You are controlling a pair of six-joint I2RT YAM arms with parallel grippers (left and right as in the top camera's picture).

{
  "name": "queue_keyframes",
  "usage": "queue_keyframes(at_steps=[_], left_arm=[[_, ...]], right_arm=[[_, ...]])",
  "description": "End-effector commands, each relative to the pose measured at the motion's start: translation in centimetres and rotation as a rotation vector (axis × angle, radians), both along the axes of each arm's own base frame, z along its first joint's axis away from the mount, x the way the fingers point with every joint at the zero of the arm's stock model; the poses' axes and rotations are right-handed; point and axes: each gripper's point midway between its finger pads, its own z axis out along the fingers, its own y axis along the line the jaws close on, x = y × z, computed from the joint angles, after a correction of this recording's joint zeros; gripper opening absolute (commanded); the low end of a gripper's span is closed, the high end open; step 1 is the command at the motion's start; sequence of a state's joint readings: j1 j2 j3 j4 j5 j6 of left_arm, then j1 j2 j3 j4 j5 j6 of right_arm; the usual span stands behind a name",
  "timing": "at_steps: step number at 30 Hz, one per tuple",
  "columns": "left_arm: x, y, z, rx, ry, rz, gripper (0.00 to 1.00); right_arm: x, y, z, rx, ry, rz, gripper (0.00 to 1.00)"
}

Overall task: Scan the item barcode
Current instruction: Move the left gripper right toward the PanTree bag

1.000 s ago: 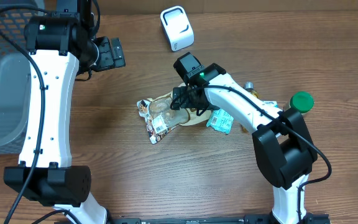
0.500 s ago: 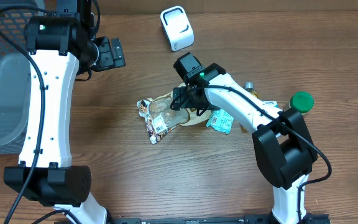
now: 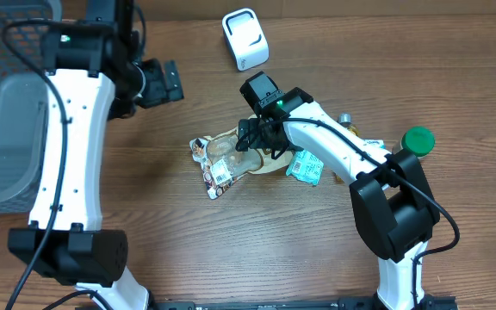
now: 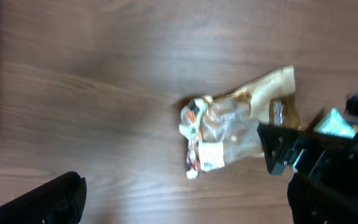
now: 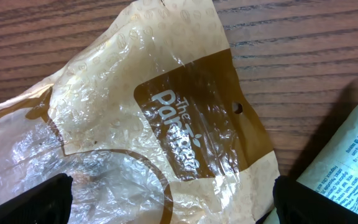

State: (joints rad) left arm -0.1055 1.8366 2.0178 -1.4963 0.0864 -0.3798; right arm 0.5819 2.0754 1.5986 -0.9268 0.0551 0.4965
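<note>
snack bag: flat on table, between right jaws (spread, not gripping) | left jaws: spread, well apart

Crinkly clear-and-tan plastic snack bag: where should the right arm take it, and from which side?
Probably the brown sealed header with the hang hole, from above, at the snack bag's end under the open right gripper. The bag lies flat, that strip is thin, and it sits apart from the white label.
</note>
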Motion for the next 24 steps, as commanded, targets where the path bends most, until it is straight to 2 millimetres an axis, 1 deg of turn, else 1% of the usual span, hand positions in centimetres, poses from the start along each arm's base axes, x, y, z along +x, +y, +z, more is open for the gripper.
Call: queue_keyframes(at_steps=[1,6,8,10,12,14,16,17,19,20,24], left_arm=[[-1.5,-1.5,-3.1,0.002,0.104,0.024,0.99],[-3.3,-2.6,-7.5,0.036,0.206,-0.016,0.99],[-3.9,-2.7,-8.8,0.042,0.231,-0.022,1.0],[-3.9,-2.7,-9.8,0.041,0.234,-0.021,0.99],[-3.8,-2.6,-10.2,0.042,0.234,-0.019,1.0],[-2.3,-2.6,-10.3,0.044,0.173,-0.027,1.0],[-1.7,-3.1,-10.2,0.019,0.149,-0.029,0.98],[-1.6,-3.4,-10.1,-0.002,0.145,-0.033,0.83],[-1.6,-3.9,-10.1,-0.018,0.144,-0.028,0.19],[-1.7,-4.0,-10.2,-0.018,0.148,-0.021,0.05],[-2.1,-4.8,-11.5,-0.016,0.157,-0.022,0.04]], right_arm=[[0.6,-0.3,1.1,0.013,-0.029,-0.006,1.0],[0.6,-0.6,1.0,0.008,-0.021,-0.011,1.0],[0.6,-0.6,1.0,0.008,-0.021,-0.011,1.0],[0.6,-0.6,1.0,0.009,-0.023,-0.011,1.0],[0.7,-0.5,1.0,0.011,-0.025,-0.011,1.0],[0.8,-0.5,1.0,0.012,-0.028,-0.011,1.0],[0.8,-0.5,1.0,0.012,-0.028,-0.011,1.0],[0.8,-0.5,1.0,0.013,-0.028,-0.011,1.0],[0.8,-0.5,1.0,0.013,-0.028,-0.01,1.0],[0.8,-0.4,1.0,0.013,-0.028,-0.01,1.0],[0.3,1.4,1.2,0.087,-0.016,0.148,1.0]])
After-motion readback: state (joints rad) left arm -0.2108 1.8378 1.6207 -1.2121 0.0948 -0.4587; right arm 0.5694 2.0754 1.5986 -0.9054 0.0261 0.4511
